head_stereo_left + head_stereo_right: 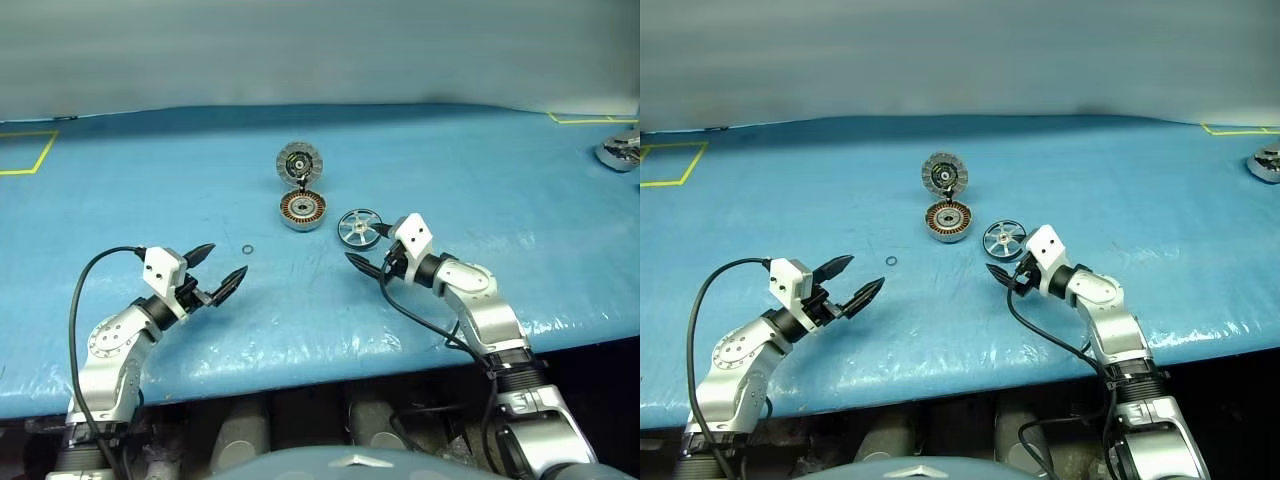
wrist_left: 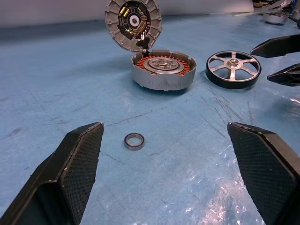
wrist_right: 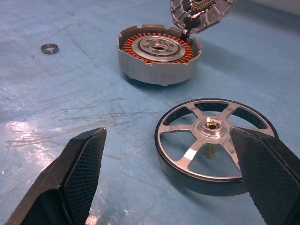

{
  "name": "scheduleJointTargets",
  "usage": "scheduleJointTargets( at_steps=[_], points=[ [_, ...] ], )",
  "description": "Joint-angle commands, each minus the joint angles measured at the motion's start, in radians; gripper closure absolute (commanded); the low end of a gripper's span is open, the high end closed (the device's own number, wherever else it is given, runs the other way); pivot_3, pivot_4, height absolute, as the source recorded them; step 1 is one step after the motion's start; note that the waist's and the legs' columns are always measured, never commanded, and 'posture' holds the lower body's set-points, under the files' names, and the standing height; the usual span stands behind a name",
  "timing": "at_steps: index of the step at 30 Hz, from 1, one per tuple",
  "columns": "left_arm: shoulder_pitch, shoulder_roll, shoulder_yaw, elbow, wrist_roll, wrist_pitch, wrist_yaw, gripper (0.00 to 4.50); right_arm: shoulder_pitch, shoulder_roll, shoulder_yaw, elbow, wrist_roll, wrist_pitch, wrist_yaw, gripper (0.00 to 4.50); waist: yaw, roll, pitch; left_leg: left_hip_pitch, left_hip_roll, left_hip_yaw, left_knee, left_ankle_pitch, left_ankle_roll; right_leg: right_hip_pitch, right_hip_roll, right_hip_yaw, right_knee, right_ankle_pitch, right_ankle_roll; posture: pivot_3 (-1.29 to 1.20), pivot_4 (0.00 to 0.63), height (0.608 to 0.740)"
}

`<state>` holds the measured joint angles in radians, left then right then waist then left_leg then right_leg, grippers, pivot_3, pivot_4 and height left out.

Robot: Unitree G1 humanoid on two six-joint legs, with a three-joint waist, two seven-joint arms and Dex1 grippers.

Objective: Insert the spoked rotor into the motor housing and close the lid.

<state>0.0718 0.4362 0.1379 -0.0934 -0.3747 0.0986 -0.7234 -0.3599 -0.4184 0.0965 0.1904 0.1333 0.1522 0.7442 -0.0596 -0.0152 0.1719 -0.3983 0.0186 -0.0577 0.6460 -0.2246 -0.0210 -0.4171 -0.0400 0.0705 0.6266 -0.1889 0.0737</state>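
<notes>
Motor housing with lid raised on blue table, spoked rotor just right, small ring to the near left, right gripper wide open and empty beside rotor, left gripper wide open, empty, nearer left, metal part far right.

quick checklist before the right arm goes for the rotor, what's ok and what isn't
1. Right gripper jaws open: ok.
2. Spoked rotor lies flat on the table, free, just ahead of the right jaws: ok.
3. Lid stands open behind the motor housing: ok.
4. Housing cavity shows windings and a pale centre, nothing inside: ok.
5. Small ring lies loose on the table, apart from the housing; whether it belongs inside: cannot tell.
6. Left gripper open, holding nothing, away from the housing: ok.
</notes>
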Motion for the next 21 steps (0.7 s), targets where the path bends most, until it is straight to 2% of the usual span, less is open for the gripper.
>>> scheduleJointTargets(
  at_steps=[1,5,8,11,14,16,21],
  points=[
    [0.017,-0.003,0.011,-0.025,0.006,-0.028,0.012,0.00,-0.115,-0.041,0.033,0.039,-0.037,-0.032,0.071,0.05,-0.003,0.000,0.000,0.000,0.000,0.000,0.000,0.000,0.000,0.000,0.000,0.000,0.000,0.000,0.000,0.00,0.150,0.740],
    [0.043,-0.014,-0.005,-0.027,0.036,-0.044,0.033,0.00,-0.326,-0.075,0.176,0.187,-0.172,-0.082,0.184,0.05,-0.010,0.000,0.000,0.001,0.001,0.001,-0.001,0.000,0.000,0.000,0.000,0.000,0.000,0.000,0.000,0.00,0.150,0.740],
    [0.046,-0.035,-0.016,-0.027,0.039,-0.053,0.045,0.00,-0.523,-0.015,0.299,0.378,-0.257,-0.129,0.301,0.05,-0.011,0.001,0.001,0.001,0.001,0.000,-0.002,0.000,0.000,-0.001,0.001,0.000,0.001,0.000,-0.001,0.00,0.150,0.740],
    [0.053,-0.047,-0.035,-0.028,0.059,-0.057,0.052,0.00,-0.688,0.035,0.434,0.624,-0.432,-0.242,0.270,0.05,-0.011,0.001,0.001,0.001,0.001,0.000,-0.003,0.000,0.000,-0.001,0.001,-0.001,0.001,0.000,-0.001,0.00,0.150,0.740],
    [0.076,-0.060,-0.053,-0.034,0.070,-0.062,0.064,0.00,-0.802,0.098,0.472,0.781,-0.481,-0.307,0.275,0.05,-0.002,0.000,0.001,0.000,0.001,-0.001,-0.006,0.000,0.000,-0.003,0.000,-0.001,0.000,0.000,-0.003,0.00,0.150,0.740],
    [0.092,-0.071,-0.059,-0.042,0.071,-0.067,0.072,0.00,-0.846,0.126,0.488,0.856,-0.513,-0.343,0.278,0.05,-0.001,0.001,0.001,-0.002,0.000,0.000,-0.008,0.000,-0.001,-0.005,0.000,-0.001,0.000,0.002,-0.008,0.00,0.150,0.740],
    [0.121,-0.076,-0.063,-0.054,0.072,-0.073,0.080,0.00,-0.927,0.190,0.491,0.988,-0.563,-0.383,0.242,0.05,-0.006,0.001,0.001,-0.003,0.000,0.000,-0.014,0.000,-0.001,-0.010,0.000,-0.001,0.001,0.004,-0.006,0.00,0.150,0.740]
  ],
)
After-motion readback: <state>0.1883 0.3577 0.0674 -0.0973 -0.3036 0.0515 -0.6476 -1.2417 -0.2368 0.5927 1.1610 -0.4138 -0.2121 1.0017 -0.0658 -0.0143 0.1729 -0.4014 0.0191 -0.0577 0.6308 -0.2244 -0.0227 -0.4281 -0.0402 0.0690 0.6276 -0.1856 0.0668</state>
